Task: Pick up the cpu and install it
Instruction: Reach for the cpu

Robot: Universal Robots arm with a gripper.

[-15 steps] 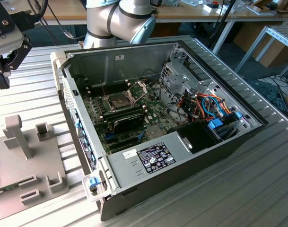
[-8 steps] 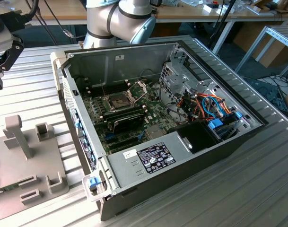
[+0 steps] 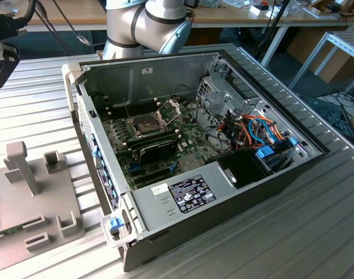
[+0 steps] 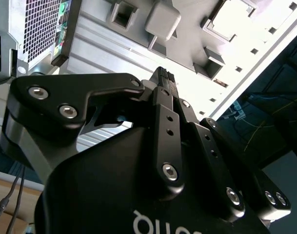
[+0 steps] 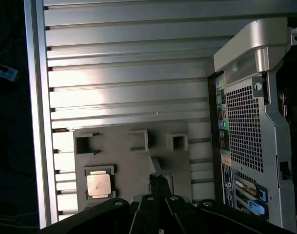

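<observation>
The cpu (image 5: 99,185), a small square chip with a dull silver top, lies flat in a recessed holder on the grey fixture plate (image 5: 133,165). In the first wrist view my gripper (image 5: 158,179) hangs above this plate, its fingertips together with nothing between them, off to one side of the cpu and well clear of it. The second wrist view shows the same gripper (image 4: 165,78) from behind, its black fingers (image 4: 163,112) pressed together. In the exterior view the motherboard's socket (image 3: 147,124) lies uncovered inside the open computer case (image 3: 223,192), with its metal frame (image 3: 172,108) hinged up.
The fixture plate (image 3: 34,203) sits at the exterior view's left, with upright grey posts (image 3: 22,165) and empty pockets. The case's rear panel (image 5: 246,126) and handle (image 5: 255,44) stand close beside it. Black memory modules (image 3: 156,142) and coloured cables (image 3: 252,131) fill the case. The ribbed table's edge (image 5: 36,97) is near.
</observation>
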